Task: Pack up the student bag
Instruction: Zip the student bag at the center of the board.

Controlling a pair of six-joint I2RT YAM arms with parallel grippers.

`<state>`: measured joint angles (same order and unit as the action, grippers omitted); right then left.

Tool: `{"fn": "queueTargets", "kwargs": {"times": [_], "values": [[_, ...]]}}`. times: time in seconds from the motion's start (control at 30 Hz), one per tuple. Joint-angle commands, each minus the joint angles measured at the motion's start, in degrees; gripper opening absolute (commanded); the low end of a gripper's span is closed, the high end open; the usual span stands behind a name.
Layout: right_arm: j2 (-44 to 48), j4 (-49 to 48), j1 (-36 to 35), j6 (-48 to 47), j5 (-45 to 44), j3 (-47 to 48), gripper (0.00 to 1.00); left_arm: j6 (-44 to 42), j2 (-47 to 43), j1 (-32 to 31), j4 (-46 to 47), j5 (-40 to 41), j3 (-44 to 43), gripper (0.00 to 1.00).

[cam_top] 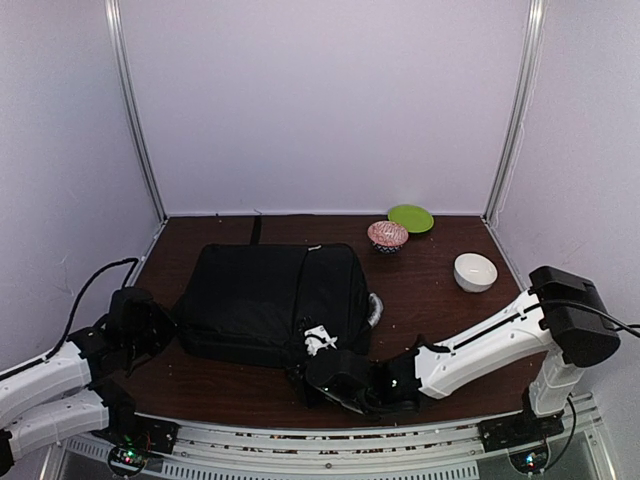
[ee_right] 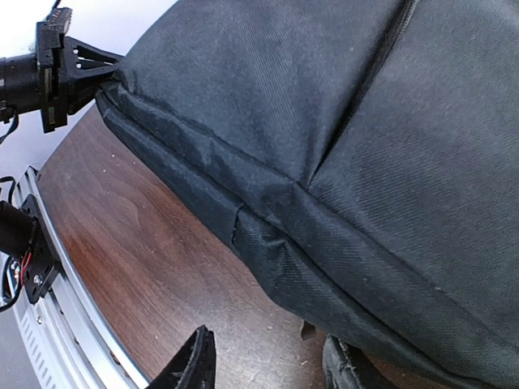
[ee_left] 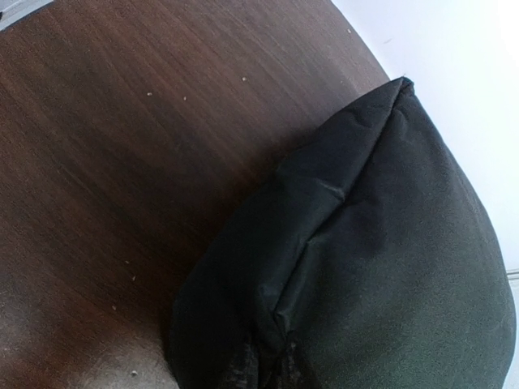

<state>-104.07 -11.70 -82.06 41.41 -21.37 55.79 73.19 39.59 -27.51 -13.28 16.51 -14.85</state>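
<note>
The brown table (cam_top: 440, 320) carries the student bag (cam_top: 270, 300), which lies flat left of centre. At the bag's left end the left gripper (ee_left: 266, 366) is pinched tight on a fold of its fabric. At the bag's near edge the right gripper (ee_right: 268, 344) stands partly spread and holds nothing, one finger at the lower seam. A white bowl (cam_top: 475, 271), a patterned bowl (cam_top: 388, 235) and a green plate (cam_top: 411, 217) sit far right.

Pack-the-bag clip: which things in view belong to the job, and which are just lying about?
Part of the job:
student bag
left gripper, at the bag's left end
right gripper, at the bag's near edge

Lying about:
green plate
patterned bowl
white bowl
</note>
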Motion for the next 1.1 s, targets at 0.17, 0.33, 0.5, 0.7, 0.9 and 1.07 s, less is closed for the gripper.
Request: {"fn": "queueTargets", "kwargs": {"times": [0.17,0.33,0.5,0.7,0.9,1.07], "values": [[-2.85,11.19,-0.38,4.65,-1.08,4.29,0.38,-0.87,2.59,-0.79,0.94,-2.79,-1.04,0.04],[-4.48,15.23,-0.38,5.89,-1.67,7.16,0.33,-0.86,3.37,-0.82,1.39,-3.08,-0.98,0.03],[-6.22,17.82,-0.15,6.2,-1.9,10.37,0.31,-0.9,3.65,-0.8,1.43,-3.25,-0.97,0.02],[-8.43,20.57,0.88,7.48,-2.11,12.96,0.24,-0.89,2.97,-0.81,1.06,-3.25,-0.97,0.01],[-9.24,20.97,1.75,8.25,-2.26,13.88,0.17,-0.92,2.52,-0.82,0.89,-3.42,-0.97,0.01],[-9.73,21.03,2.08,8.11,-2.35,14.8,0.13,-0.92,2.18,-0.79,0.54,-3.57,-0.98,0.0]]}}
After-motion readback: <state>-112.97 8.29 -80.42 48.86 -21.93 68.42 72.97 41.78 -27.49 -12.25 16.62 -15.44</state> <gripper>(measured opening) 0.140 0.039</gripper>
